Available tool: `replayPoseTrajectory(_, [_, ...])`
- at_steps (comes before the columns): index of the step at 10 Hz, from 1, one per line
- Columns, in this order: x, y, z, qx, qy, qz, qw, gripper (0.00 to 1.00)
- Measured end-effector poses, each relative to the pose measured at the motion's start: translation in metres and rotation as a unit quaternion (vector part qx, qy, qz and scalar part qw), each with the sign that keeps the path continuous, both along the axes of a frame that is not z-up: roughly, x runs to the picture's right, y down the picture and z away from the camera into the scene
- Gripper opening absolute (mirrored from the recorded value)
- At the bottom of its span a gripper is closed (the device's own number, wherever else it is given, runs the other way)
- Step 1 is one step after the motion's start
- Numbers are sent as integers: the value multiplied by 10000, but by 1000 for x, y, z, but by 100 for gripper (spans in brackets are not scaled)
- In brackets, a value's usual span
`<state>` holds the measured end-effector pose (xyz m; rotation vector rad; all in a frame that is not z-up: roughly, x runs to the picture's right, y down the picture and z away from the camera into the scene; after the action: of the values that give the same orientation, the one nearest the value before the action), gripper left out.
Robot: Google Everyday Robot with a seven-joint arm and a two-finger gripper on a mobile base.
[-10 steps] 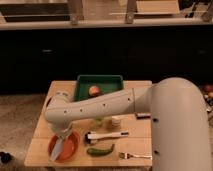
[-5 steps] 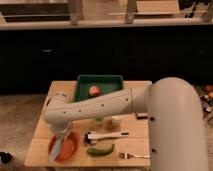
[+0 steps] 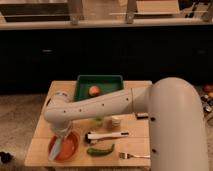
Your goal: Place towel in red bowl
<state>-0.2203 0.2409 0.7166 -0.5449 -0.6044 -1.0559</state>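
Observation:
The red bowl (image 3: 66, 147) sits at the front left of the wooden table (image 3: 135, 145). A pale bluish towel (image 3: 55, 148) hangs into the bowl's left side, below my gripper (image 3: 58, 134). My white arm (image 3: 105, 106) reaches across from the right, and the gripper sits directly above the bowl's left part. The arm's wrist hides most of the gripper.
A green tray (image 3: 100, 82) at the back holds an orange fruit (image 3: 94, 90). A small white cup (image 3: 116, 121), a white-handled brush (image 3: 107, 135), a green pepper (image 3: 100, 150) and a fork (image 3: 131, 155) lie to the right of the bowl.
The gripper and towel have barely moved over the bowl's left side. Other objects have not moved.

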Motion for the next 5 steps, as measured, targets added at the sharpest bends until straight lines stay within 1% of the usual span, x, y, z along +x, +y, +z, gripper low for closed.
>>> replayPoseTrajectory(1, [1,-1,-1,5,6,4,10000,7])
replayPoseTrajectory(3, [3,-2,-3,21,1,46,10000,28])
replayPoseTrajectory(4, [4,-2,-2,7,7,57,10000,36])
replayPoseTrajectory(5, [5,-1,-3,-74,-21,82,9999,46])
